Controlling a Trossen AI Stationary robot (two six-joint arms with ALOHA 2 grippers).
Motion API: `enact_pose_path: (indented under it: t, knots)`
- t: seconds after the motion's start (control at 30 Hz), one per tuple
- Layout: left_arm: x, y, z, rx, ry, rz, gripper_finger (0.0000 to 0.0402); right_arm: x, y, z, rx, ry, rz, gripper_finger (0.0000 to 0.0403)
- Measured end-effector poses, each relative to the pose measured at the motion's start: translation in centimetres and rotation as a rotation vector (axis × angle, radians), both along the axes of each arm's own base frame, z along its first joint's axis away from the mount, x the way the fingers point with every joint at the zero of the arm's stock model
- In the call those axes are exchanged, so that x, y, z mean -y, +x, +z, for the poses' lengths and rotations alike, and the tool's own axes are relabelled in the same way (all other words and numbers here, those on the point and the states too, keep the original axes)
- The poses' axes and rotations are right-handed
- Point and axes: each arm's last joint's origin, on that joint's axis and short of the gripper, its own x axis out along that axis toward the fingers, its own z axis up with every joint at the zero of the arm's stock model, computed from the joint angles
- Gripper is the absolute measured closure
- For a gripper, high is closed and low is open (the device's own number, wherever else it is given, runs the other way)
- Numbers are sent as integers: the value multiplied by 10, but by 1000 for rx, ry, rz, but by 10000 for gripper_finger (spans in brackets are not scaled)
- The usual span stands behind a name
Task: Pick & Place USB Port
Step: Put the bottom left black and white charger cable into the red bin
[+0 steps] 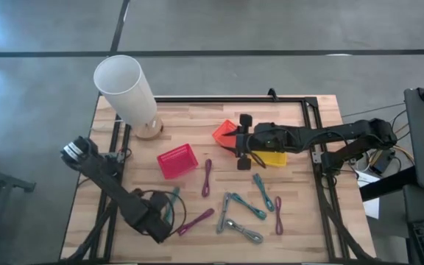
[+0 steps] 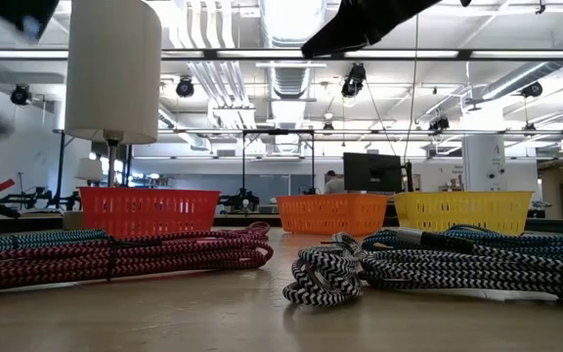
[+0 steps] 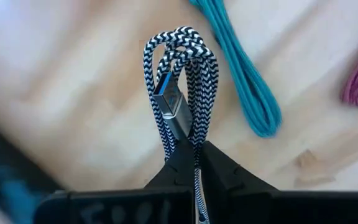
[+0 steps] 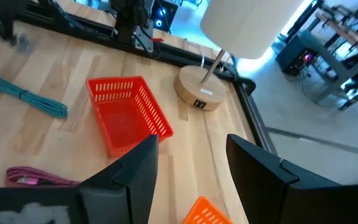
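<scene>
My left gripper is shut on a coiled black-and-white braided USB cable, whose silver plug with a blue insert lies among the strands. In the high view this gripper is near the table's front left, and the cable is hidden under it. My right gripper is open and empty; in the high view it hovers between the orange basket and the yellow basket. A red basket stands left of them. My left gripper pinches several strands of the coiled cable between its two fingertips. The looped end and the plug stick out beyond the fingertips, along the fingers' line. The rest of the cable is hidden behind the fingers.
A white lamp stands at the far left on a round wooden base. Several coiled cables lie on the table's front half: teal, maroon, grey. A black frame rail runs along the table's right side.
</scene>
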Motion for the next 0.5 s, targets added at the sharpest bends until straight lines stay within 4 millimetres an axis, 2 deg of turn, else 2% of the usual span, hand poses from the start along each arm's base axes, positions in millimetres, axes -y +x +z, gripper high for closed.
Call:
enact_pose_path:
  t: [0.13, 0.23, 0.37, 0.5]
  knots:
    - [-13, 3, 35, 45, 197, -48, 396, 0, -1, -1, -15, 10, -3, 216]
    - [-25, 14, 51, 134, 330, -104, 396, -1, -1, -2, -11, 62, -22, 216]
    - [-49, 36, 59, 175, 423, -180, 393, -1, -2, -5, -27, 119, -45, 216]
    - [-84, 60, 58, 188, 522, -199, 394, -1, -4, -8, -58, 160, -66, 216]
